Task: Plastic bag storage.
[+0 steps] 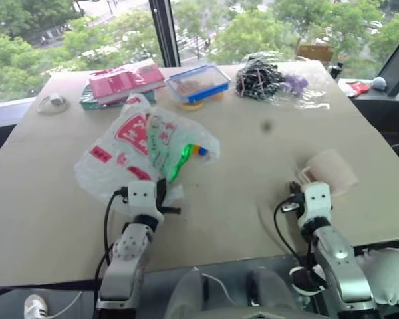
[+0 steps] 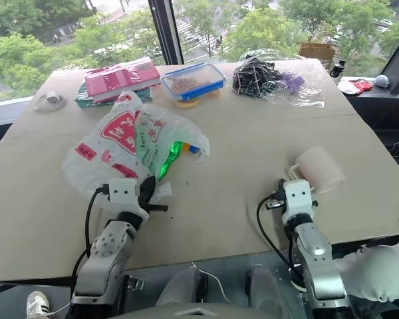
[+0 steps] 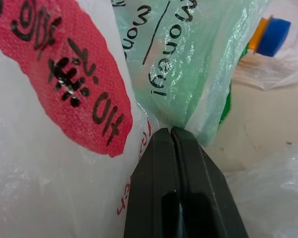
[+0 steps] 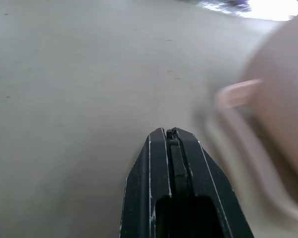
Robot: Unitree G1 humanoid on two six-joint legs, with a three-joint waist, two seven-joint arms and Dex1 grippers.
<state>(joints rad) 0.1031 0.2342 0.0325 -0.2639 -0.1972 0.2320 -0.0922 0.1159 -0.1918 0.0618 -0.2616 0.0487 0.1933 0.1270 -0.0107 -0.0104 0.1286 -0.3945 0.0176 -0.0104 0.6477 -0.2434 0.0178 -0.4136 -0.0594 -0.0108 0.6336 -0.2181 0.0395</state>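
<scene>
Printed upside down on the plastic bag (image 3: 179, 64), black lettering, perhaps "Monoai"; black characters on its red patch, unreadable.

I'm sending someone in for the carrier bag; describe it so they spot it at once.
On the beige table, look at the near left part. The plastic bag lies crumpled there, translucent white with red printed patches, unlike the clear wrap of dark cables at the far edge.

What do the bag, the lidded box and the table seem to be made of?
Bag: thin translucent plastic film, crinkled and glossy, red print.
Box: apparently clear rigid plastic with a blue lid rim; contents show through.
Table: matte beige board, possibly wood or laminate.
</scene>
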